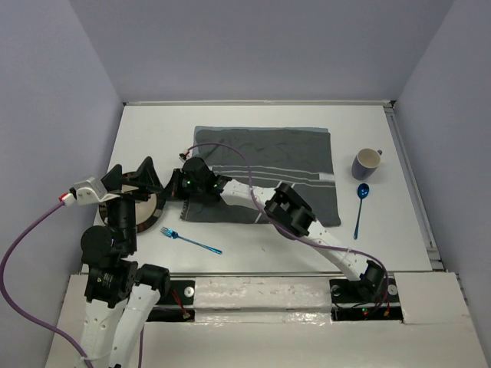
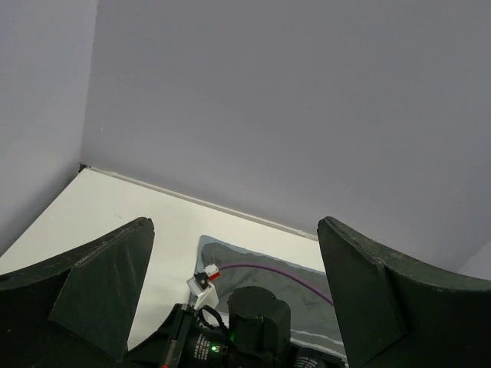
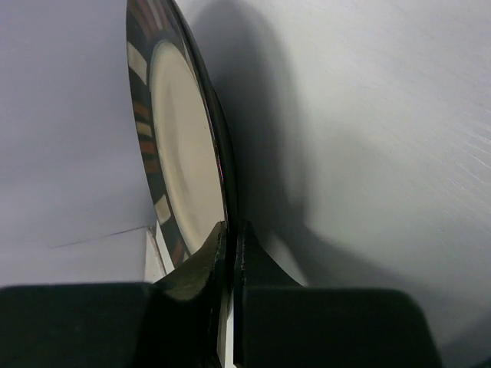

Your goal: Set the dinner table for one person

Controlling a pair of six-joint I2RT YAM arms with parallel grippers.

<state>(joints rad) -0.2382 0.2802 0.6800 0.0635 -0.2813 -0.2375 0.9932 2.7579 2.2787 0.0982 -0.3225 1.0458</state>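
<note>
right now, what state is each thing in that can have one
right fingers: shut on plate rim
left fingers: open, holding nothing
plate: gripped at its rim
mug: upright, looks empty
cloth: spread flat
fork: lying flat, untouched
spoon: lying flat, untouched

Your left arm stands folded above its base, left claw spread wide and tilted upward; your right arm stretches across leftward, right claw pinched tight on a plate rim
</note>
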